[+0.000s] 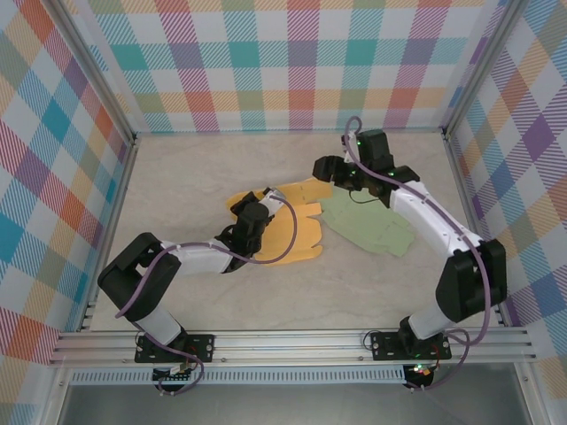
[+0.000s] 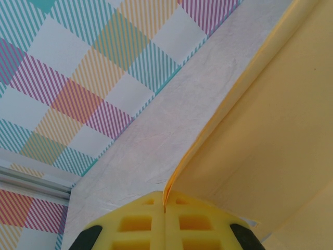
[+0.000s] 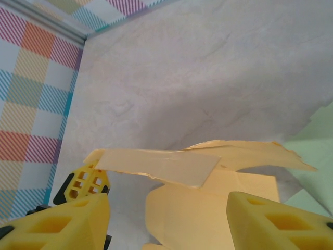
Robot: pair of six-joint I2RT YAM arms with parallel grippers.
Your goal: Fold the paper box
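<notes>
Yellow paper box blank (image 1: pixel 297 228) lay mostly flat at centre of the table (image 1: pixel 195 168), its right edge against a green sheet (image 1: pixel 368 223). L gripper (image 2: pixel 165 200) was clamped shut on a raised panel edge, apparently to anchor the blank and hold that wall up. R gripper (image 3: pixel 169 211) was moving w/ jaws apart, fingers either side of a lifted far flap, not gripping; probably to pinch or fold it inward.
</notes>
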